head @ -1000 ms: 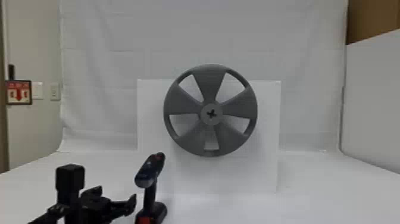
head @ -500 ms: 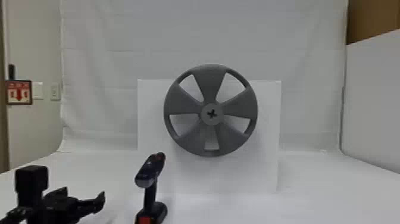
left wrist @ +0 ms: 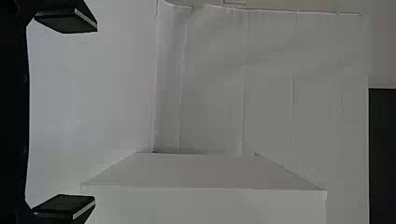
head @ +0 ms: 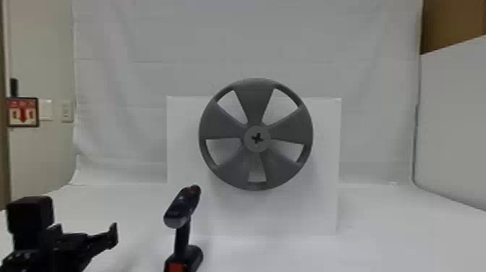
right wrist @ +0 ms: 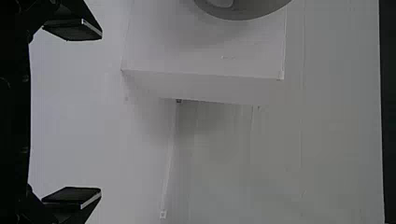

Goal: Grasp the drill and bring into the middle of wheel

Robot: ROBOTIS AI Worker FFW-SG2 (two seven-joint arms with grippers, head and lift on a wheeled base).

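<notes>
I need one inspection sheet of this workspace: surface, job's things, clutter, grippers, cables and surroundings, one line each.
Surface: white table, under the drill.
Job's things: drill stands upright, left of the wheel; wheel mounted on the white box.
Clutter: nothing seen.
Grippers: left gripper open, empty; right gripper open, empty.
Cables: nothing seen.
Surroundings: white sheet behind; red sign at left.

The head camera looks forward and down at the round grey five-spoked wheel [head: 255, 105]; the wrist cameras, nearer, face the white cloth backdrop [head: 253, 36] from either side of the white box-shaped stand [head: 188, 170] all three share, the right one also catching the wheel's rim
</notes>
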